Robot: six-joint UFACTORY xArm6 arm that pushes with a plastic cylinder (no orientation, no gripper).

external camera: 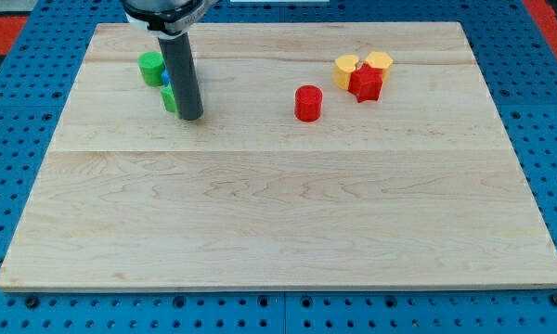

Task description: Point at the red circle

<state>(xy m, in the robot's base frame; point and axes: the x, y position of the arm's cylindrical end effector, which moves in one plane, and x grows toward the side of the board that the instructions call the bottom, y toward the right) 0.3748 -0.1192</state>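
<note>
The pale wooden desk [288, 213] is lying nearest the camera, its front half bare. The red circle [308, 103], a short, plain bright-red cylinder, is standing upright a little above the middle, alone, well apart from my tip [191, 116] at the view's left. My tip is resting just beside a green block [170, 99], partly hidden behind the rod, with a green cylinder [151, 69] above. A red star-like block [367, 83] is touching two yellow blocks [347, 68] [380, 62] at upper right. There is no pincer showing on this rod.
</note>
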